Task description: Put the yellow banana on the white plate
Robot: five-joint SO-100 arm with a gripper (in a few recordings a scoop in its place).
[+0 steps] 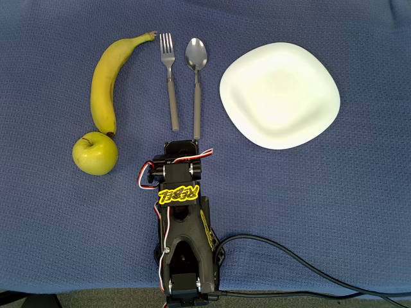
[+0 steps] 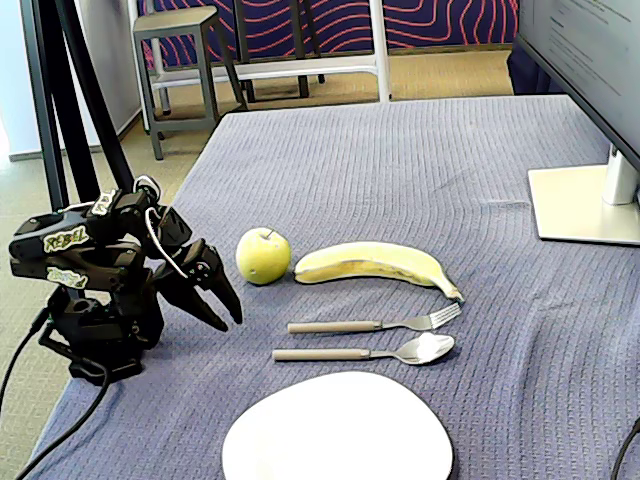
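Observation:
The yellow banana (image 1: 104, 80) lies curved at the upper left of the overhead view, its stem toward the fork, its lower end touching a yellow-green apple (image 1: 96, 153). In the fixed view the banana (image 2: 375, 262) lies right of the apple (image 2: 263, 255). The white plate (image 1: 280, 95) sits bare at the right of the overhead view and at the near edge in the fixed view (image 2: 338, 430). My gripper (image 2: 231, 322) hangs low over the cloth, left of the apple and short of the cutlery handles, its fingers slightly apart with nothing between them.
A fork (image 1: 169, 77) and a spoon (image 1: 196, 83) lie side by side between banana and plate. A monitor foot (image 2: 585, 205) stands at the right of the blue cloth. The arm's base (image 1: 186, 256) and its cables sit at the near table edge.

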